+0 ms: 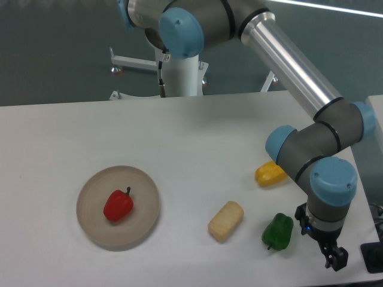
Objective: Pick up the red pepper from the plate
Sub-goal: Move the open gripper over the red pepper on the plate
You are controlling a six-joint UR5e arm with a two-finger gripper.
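Red pepper (118, 205), the small glossy bell kind with a short dark stem poking up at its right end, is sitting on the round, flat beige-tan plate (96, 230) over on the left side of the white table (179, 137). It's lying a bit tilted, roughly in the middle of the dish, maybe slightly toward the upper right, with bare plate showing all around it. Nothing is touching it.

Moving right, there's a pale yellow-tan oblong thing (225, 220) lying on the table at an angle, looks like a bread roll or potato, honestly hard to say which. It's well apart from the plate.

Further right is a dark green bell pepper (278, 231), lying near the front edge of the table. Up and behind it sits a yellow pepper (270, 174), partly hidden by the arm's wrist joint.

Then the robot itself: grey arm with light blue joint caps (299, 66), coming down from the base at the top of the shot and folding over at the right side of the table. The black two-finger gripper (336, 259) hangs at the far lower right, just beside the green pepper but not touching it, and far from the plate. It's small and dark in the shot and I can't tell how the jaws are set. Doesn't look like anything's in them though.
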